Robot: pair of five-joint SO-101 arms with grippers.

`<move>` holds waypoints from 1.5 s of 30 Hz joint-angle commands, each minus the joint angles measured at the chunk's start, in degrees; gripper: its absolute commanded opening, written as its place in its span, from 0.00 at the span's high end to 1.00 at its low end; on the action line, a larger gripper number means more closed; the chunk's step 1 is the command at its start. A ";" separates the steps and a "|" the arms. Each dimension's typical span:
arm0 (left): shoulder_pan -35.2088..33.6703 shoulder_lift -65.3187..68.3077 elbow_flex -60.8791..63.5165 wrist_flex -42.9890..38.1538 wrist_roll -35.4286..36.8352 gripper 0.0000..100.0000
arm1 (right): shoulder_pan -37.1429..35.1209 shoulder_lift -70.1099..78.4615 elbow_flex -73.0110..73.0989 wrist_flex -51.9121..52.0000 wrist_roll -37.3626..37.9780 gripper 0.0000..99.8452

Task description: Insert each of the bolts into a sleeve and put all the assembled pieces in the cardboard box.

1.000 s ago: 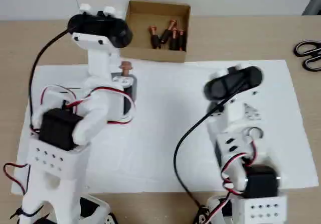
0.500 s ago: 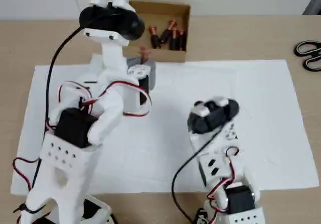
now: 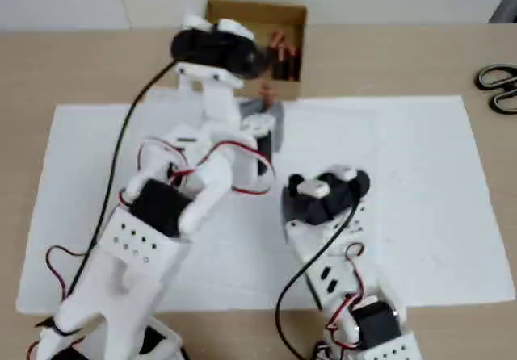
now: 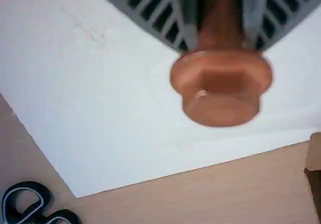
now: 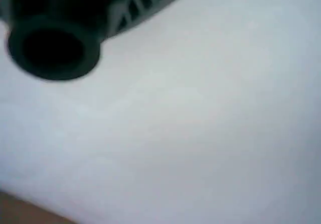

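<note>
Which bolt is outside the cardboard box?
The bolt clamped in the left gripper, over the white paper; the other bolts lie inside the cardboard box.

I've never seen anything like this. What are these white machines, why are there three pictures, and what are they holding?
These are two small robot arms standing side by side at a table. The wide picture comes from a fixed camera looking down over it. The other two come from little cameras on each arm's wrist, so they look along that arm's own gripper. The left gripper is shut on a copper bolt, close to the cardboard box, which holds several assembled pieces. The right gripper holds a black sleeve over the white paper sheet. Scissors lie off to the side on the bare table.
</note>
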 commanded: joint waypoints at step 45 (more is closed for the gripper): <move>6.59 -16.00 36.09 -33.32 -4.57 0.99 | -3.65 -0.22 0.97 -1.54 -4.31 1.00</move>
